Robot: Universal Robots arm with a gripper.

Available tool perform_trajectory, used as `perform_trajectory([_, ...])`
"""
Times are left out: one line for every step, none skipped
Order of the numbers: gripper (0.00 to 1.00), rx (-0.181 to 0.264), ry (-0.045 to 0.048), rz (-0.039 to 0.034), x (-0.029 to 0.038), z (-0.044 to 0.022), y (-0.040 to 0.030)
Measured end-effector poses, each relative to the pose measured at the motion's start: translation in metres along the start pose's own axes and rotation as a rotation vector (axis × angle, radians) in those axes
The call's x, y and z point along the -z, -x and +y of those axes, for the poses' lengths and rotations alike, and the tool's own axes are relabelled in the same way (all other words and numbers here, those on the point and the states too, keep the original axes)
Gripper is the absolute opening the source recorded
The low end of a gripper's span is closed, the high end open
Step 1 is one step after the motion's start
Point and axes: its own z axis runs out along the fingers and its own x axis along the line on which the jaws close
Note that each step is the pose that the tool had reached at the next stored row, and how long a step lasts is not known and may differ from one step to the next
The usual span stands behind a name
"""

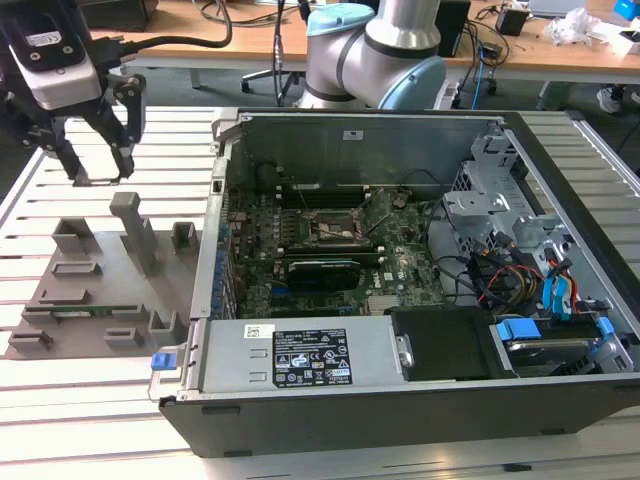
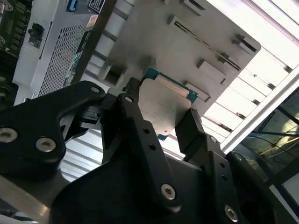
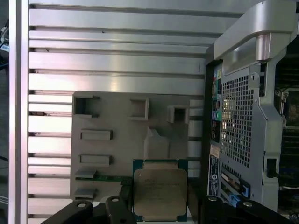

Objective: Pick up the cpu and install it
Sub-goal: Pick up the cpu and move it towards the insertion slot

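The cpu (image 3: pixel 160 189) is a flat square chip with a silvery-grey top plate and a thin teal rim. It sits clamped between the two black fingers of my gripper (image 3: pixel 160 198), which is shut on its opposite edges. The second wrist view shows the same cpu (image 2: pixel 166 107) held above the grey holder plate (image 2: pixel 187 42). In the exterior view my gripper (image 1: pixel 97 165) hangs at the left, above that grey holder plate (image 1: pixel 100 290) and well apart from the open computer case (image 1: pixel 400 420). The black-framed socket (image 1: pixel 335 230) lies on the motherboard inside the case.
The grey holder plate carries several raised blocks and an upright post (image 1: pixel 135 230). A long black expansion card (image 1: pixel 322 272) lies just in front of the socket. Cables and drive cages (image 1: pixel 510 250) crowd the case at the exterior view's right. The slatted metal table (image 1: pixel 90 400) surrounds everything.
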Motion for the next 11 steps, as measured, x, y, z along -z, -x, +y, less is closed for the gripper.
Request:
perform_trajectory([0.55,0.000,-0.0005,0.0002,-0.0001,0.0003,0.0064])
perform_trajectory([0.55,0.000,-0.0013,0.0003,-0.0004,0.0005,0.0141])
perform_trajectory([0.55,0.000,-0.0019,0.0003,-0.0007,0.0007,0.0193])
perform_trajectory([0.55,0.000,-0.0030,0.0008,-0.0009,0.0009,0.0260])
perform_trajectory([0.55,0.000,-0.0035,0.0012,-0.0012,0.0009,0.0308])
perform_trajectory([0.55,0.001,-0.0037,0.0013,-0.0015,0.0008,0.0346])
perform_trajectory([0.55,0.001,-0.0039,0.0016,-0.0018,0.0007,0.0396])
perform_trajectory([0.55,0.001,-0.0042,0.0020,-0.0019,0.0006,0.0430])
perform_trajectory([0.55,0.001,-0.0043,0.0026,-0.0023,0.0004,0.0499])
perform_trajectory([0.55,0.001,-0.0043,0.0032,-0.0029,0.0002,0.0581])
perform_trajectory([0.55,0.001,-0.0043,0.0039,-0.0033,0.0000,0.0650])
